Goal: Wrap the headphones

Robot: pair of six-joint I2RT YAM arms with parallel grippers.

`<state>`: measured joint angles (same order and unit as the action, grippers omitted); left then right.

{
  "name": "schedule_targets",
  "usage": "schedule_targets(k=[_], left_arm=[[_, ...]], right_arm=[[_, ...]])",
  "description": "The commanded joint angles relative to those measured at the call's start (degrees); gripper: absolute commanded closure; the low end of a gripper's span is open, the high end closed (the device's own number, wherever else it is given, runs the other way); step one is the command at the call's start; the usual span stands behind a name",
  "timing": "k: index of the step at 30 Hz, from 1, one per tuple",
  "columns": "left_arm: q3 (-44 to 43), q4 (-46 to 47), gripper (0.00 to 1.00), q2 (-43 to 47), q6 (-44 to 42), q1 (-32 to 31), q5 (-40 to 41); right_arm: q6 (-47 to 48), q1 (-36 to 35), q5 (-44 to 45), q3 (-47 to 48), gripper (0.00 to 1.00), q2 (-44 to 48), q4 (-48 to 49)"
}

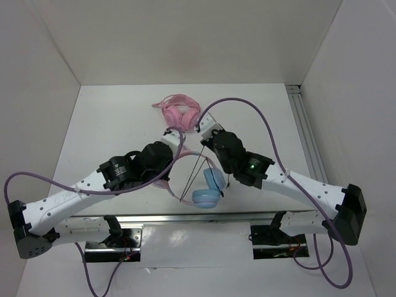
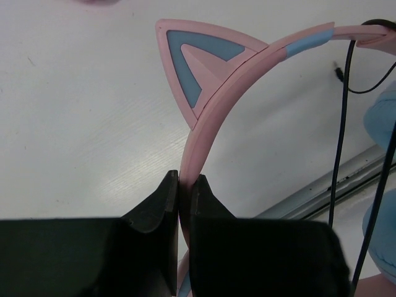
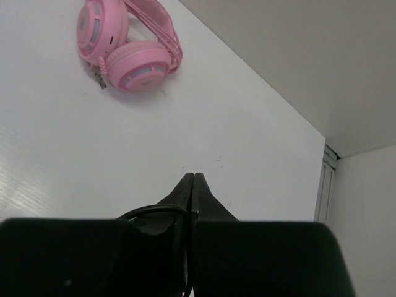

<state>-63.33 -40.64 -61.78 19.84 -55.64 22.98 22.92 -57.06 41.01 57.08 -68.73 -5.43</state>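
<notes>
- We are pinching the headphones (image 1: 207,193), near the front of the table (image 1: 111,124), by the headband (image 2: 223,105) in the left gripper (image 2: 184,180).
- Our right gripper (image 3: 193,180) is pinching the cable (image 3: 148,211), which is looking taut. Pulling harder is risking the thin headband twisting out, or the cable slipping free.
</notes>
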Motion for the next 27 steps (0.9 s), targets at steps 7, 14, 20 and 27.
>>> schedule_targets(k=[7,14,20,27], left_arm=[[-3.5,-14.7,1.0,3.8,1.1,-2.9,3.1],[-9.4,-14.2,1.0,5.2,-2.2,-2.9,-5.4],[-13.1,-14.2,1.0,4.6,-1.3,-2.9,-5.1],[-20.9,-9.6,1.0,4.6,0.8,-2.9,-0.7]], right_arm=[[-8.9,13.5,-10.7,0.7,1.0,-1.3,8.4],[-12.3,17.1,-19.8,0.7,1.0,-5.3,10.2],[-15.1,19.0,-25.0,-1.3,1.0,-6.4,13.7],[-21.9,23.5,-48.4,-6.7,0.95,-9.5,22.9]])
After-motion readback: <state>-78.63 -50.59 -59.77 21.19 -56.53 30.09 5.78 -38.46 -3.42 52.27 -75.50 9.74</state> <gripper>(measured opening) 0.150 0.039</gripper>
